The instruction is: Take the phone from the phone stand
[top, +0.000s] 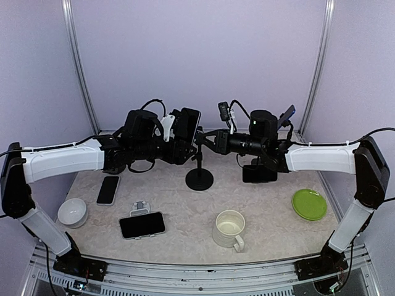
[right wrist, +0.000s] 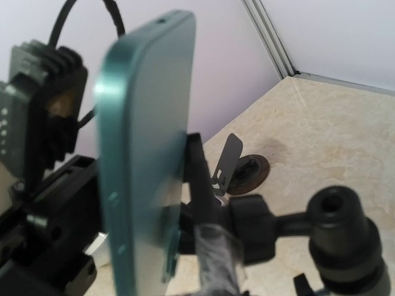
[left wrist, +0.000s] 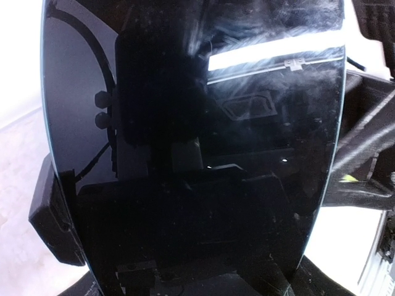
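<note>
**Phone not yet off the stand, both arms closed in on it.**

From above, we saw the phone (top: 189,125) at centre frame atop the stand (top: 199,179), with the left gripper (top: 178,134) against it and the right gripper (top: 214,143) at the stand's neck. Next, we judged, came a clean pull from the clamp (right wrist: 196,179). The mug (top: 229,228), plate (top: 309,203), bowl (top: 72,211) and spare phone (top: 108,189) lay lower down, well apart from the pull. At the left wrist the phone filled the frame, and we could not tell whether that gripper was closed. At the right wrist the clamp hugged the phone's back, and that gripper's hold was equally unclear.

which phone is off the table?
The upright phone atop the stand; the others sit down at table level.
</note>
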